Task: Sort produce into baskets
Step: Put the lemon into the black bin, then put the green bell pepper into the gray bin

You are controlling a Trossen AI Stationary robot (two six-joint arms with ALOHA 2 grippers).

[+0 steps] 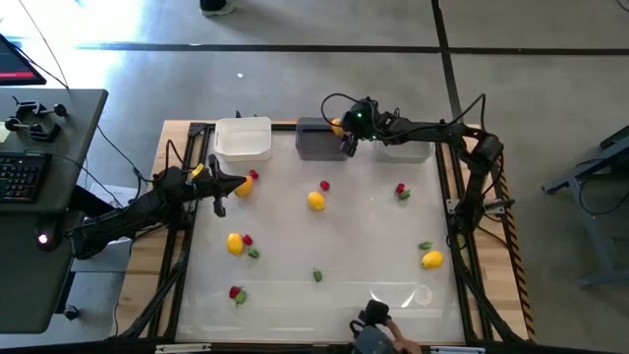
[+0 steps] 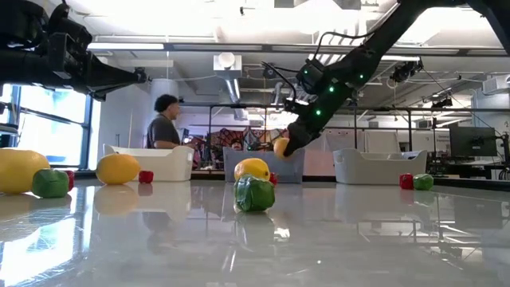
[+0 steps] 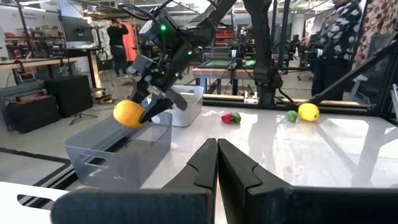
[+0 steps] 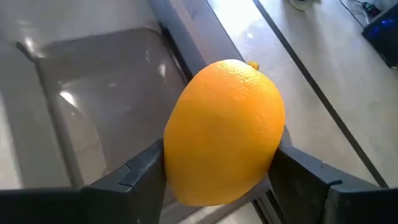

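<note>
Fingers (image 4: 155, 171) of the right gripper (image 4: 221, 186) pinch an orange fruit (image 4: 224, 130) from both sides, holding it above the dark grey basket (image 1: 319, 138) at the far edge of the tabletop (image 1: 324, 246). That basket stands between the white basket (image 1: 243, 138), toward the far left corner, and the light grey basket (image 1: 405, 150), toward the far right. Left gripper (image 3: 217, 158) hangs over the left side of the tabletop with its fingers pressed together, holding nothing. Remaining produce lies scattered on the tabletop: a yellow fruit (image 1: 315, 201) near the middle, another (image 1: 431, 260) near the right edge, another (image 1: 235, 244) toward the left, with small red and green pieces beside them. A person (image 2: 165, 121) stands in the room beyond the far edge.
</note>
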